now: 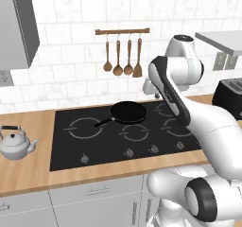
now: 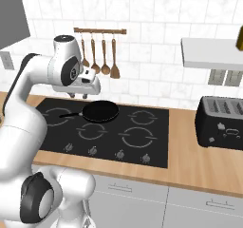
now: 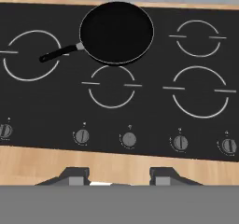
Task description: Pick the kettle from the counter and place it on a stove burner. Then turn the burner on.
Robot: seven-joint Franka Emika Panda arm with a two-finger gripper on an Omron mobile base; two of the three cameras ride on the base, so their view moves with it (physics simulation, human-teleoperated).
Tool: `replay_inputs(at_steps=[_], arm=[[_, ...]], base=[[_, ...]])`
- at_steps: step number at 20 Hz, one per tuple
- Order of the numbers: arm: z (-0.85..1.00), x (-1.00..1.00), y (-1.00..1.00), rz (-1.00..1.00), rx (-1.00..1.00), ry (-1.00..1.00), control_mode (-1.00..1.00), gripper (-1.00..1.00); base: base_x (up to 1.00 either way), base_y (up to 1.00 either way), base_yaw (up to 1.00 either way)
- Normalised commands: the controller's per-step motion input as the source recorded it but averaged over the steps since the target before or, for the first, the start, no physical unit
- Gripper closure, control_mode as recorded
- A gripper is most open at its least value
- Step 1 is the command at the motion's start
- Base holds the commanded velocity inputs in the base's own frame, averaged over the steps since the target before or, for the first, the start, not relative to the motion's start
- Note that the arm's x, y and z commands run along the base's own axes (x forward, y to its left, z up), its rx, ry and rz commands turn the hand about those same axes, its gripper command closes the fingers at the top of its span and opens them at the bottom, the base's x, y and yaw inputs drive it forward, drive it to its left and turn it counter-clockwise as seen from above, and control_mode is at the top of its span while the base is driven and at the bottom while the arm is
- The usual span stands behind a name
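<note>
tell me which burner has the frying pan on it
The rear middle burner, under the black frying pan; the pan's handle reaches toward the big left ring. All other rings are bare.

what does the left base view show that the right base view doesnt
Left base view alone: the kettle standing on the counter left of the cooktop. Right base view alone: a dark bottle on the shelf. Both: the frying pan, black cooktop, hanging wooden utensils and the toaster.

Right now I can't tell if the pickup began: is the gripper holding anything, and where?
Nothing; the gripper is open, kettle untouched.
</note>
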Motion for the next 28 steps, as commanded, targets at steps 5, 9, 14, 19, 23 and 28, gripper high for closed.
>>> replay_inputs(at_steps=[5,9,14,19,23,28], arm=[[-0.02,-0.04,0.03,0.01,0.0,0.02,-1.0,-1.0],[-0.04,-0.11,0.26,0.03,-0.01,0.01,-1.0,-1.0],[0.0,-0.34,0.13,0.08,0.0,-0.02,-1.0,-1.0],[0.0,-0.54,0.66,0.16,-0.01,-0.04,-1.0,-1.0],[-0.01,-0.5,1.0,0.25,-0.01,0.0,-1.0,-1.0],[-0.08,-0.38,1.0,0.32,0.0,0.0,-1.0,-1.0]], base=[[0.0,0.0,0.0],[0.0,0.0,0.0],[0.0,0.0,0.0],[0.0,0.0,0.0],[0.0,0.0,0.0],[0.0,0.0,0.0]])
